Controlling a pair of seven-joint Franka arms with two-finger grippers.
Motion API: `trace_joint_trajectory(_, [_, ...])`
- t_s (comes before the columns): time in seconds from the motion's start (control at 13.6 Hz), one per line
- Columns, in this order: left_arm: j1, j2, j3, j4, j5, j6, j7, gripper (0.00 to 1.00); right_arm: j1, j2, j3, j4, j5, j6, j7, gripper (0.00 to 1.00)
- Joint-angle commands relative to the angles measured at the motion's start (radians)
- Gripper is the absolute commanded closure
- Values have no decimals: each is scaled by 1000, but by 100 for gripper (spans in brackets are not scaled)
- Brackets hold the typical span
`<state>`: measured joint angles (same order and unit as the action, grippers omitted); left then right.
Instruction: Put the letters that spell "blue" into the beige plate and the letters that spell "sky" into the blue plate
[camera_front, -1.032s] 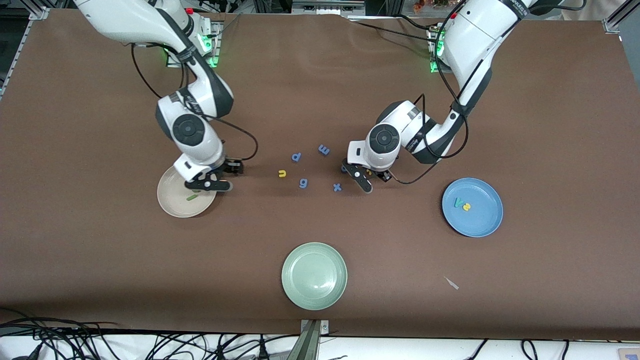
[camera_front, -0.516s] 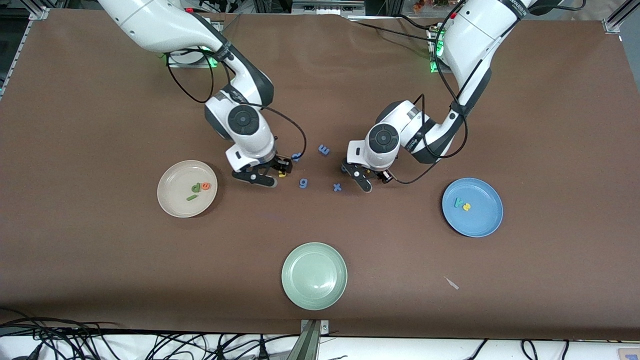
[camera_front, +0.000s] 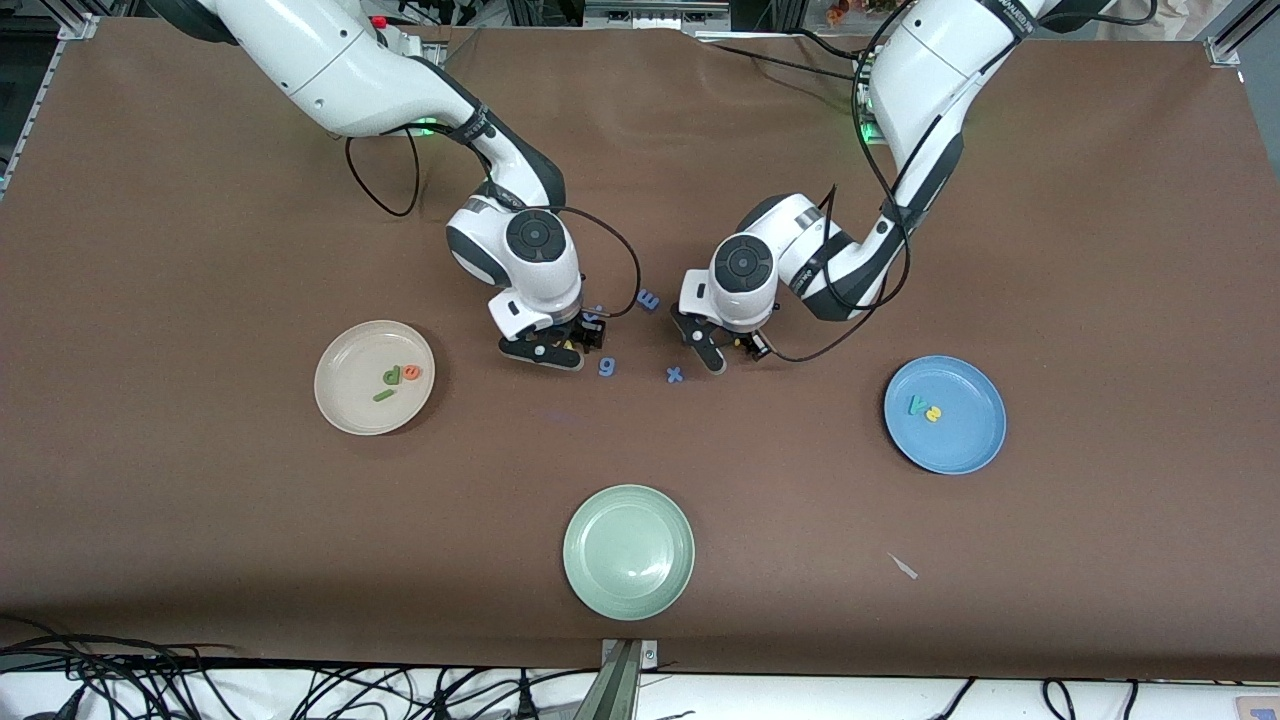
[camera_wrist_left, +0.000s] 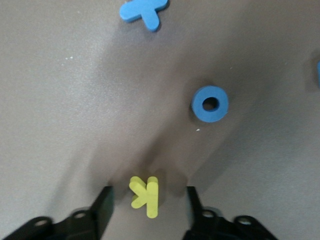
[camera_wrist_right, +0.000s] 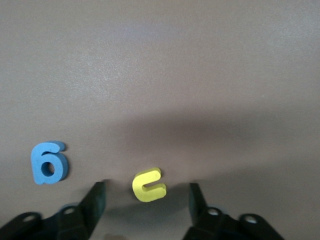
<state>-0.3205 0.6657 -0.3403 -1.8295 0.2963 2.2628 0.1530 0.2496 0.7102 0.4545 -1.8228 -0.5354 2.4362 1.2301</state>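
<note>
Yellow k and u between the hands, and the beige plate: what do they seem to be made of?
The yellow k and yellow u look like foam: thick flat-cut slabs, matte, with soft edges and no shine. The beige plate looks like smooth hard plastic or glazed ceramic, with a faint sheen on its rim; the views do not show which.

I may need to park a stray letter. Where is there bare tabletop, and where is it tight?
Bare tabletop lies between the beige plate and the green plate, and between the green plate and the blue plate. It is crowded mid-table: the right gripper straddles the yellow u, the left gripper straddles the yellow k, with blue letters around them.
</note>
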Motion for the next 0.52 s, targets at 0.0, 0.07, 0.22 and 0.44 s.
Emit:
trace_joint_trajectory(0.0, [0,-1,3,-2,32,7,0,79,-3,8,6,16,-25,-3,14,53])
trace_joint_trajectory(0.07, [-2,5,3,-2,32,9,0,80,-3,8,6,14,-25,-3,14,57])
trace_joint_trajectory(0.22, [0,9,3,-2,32,9,0,83,-3,3,4,8,-25,-5,6,66])
trace_joint_trajectory(0.44, [9,-15,3,4,32,-11,8,88,-9,-37,-13,10,-12,-35,-91,72])
